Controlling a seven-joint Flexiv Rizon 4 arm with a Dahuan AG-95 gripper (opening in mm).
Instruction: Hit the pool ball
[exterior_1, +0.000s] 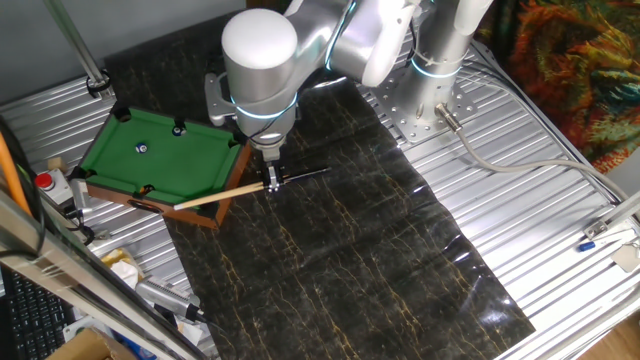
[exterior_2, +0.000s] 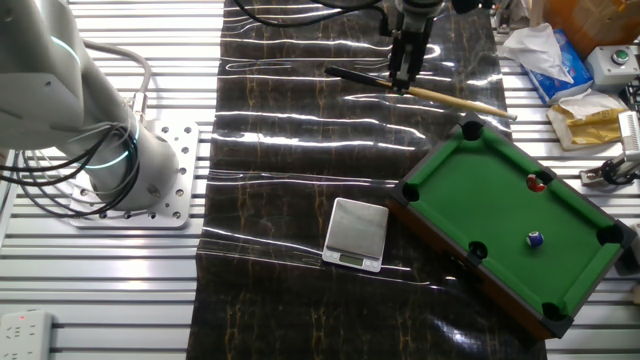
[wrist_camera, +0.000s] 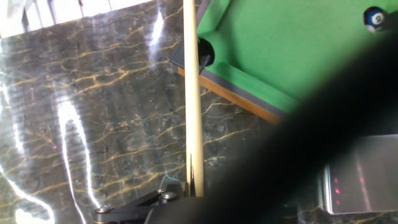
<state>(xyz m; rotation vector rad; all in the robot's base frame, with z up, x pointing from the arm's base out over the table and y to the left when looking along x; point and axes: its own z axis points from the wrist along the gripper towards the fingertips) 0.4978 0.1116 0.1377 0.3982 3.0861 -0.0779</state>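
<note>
Although my gripper is clamped on the cue near its dark butt, no stroke has landed: the blue ball rests untouched on the felt of the pool table, so aiming and striking remain. In the fixed view showing the ball at 10 o'clock from my gripper, the cue's long axis runs 3-to-9, tip toward 9, across the table's near right corner.
</note>
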